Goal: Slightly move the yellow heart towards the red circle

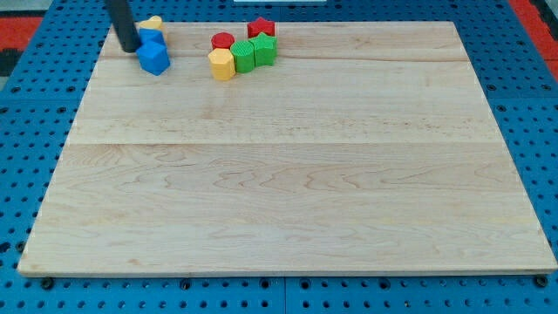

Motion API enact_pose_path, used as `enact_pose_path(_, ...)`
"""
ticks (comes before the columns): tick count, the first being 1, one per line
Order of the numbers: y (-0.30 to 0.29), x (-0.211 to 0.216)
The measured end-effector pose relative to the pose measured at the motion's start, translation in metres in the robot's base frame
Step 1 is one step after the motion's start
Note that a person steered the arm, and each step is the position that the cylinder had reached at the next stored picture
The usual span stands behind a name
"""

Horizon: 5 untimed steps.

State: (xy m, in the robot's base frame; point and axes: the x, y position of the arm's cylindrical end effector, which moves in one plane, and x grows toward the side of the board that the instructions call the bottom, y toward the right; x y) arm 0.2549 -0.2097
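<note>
The yellow heart (153,23) lies at the view's top left, mostly hidden behind two blue blocks (153,57) that touch it from below. The red circle (222,40) sits to its right, at the top of a cluster near the view's top middle. My tip (130,49) rests on the board just left of the blue blocks and below left of the yellow heart, apart from the heart. The dark rod rises out of the view's top.
The cluster holds a yellow hexagon (222,64), two green blocks (244,56) (264,49) and a red star (261,27). The wooden board (288,174) lies on a blue pegboard.
</note>
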Motion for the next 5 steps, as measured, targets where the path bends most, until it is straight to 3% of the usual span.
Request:
enact_pose_path(1, 0.015, -0.003)
enact_pose_path(2, -0.053, -0.023)
enact_pose_path(3, -0.078, -0.045)
enact_pose_path(4, -0.066, -0.064)
enact_pose_path(5, -0.002, -0.058)
